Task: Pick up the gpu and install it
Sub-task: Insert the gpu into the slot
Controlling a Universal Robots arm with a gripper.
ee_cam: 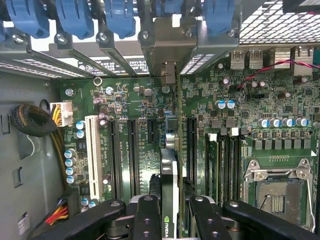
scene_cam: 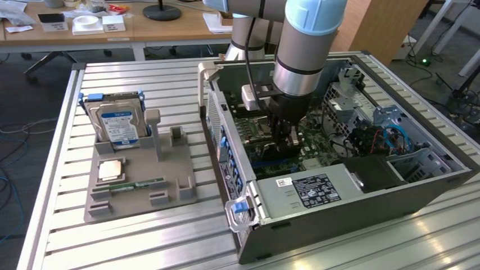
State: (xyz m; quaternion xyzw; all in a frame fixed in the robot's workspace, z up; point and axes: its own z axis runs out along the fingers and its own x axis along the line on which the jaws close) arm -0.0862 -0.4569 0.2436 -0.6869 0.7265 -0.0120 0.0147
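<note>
- A table of ribbed aluminium slats carries all the work.
- On the exterior view's right, a computer case lies on its side with the panel off. Its motherboard faces up, and a labelled power supply sits at the near edge.
- On the exterior view's left, well apart from the case, a grey fixture tray rests on the slats. It holds a hard drive standing upright, a processor chip lying flat and a memory stick near its front.
- The robot arm reaches straight down into the case, with the gripper low over the board.
- In the wrist view the black fingers are closed narrowly on the gpu, one on each side. The card stands edge-on among the black expansion slots, its silver bracket end up against the rear slot covers under the blue latches.
- Whether the card sits fully in a slot cannot be told.
- Behind the table are wooden desks with white boxes and a black lamp base.
- Loose cables trail on the floor at the exterior view's left.
</note>
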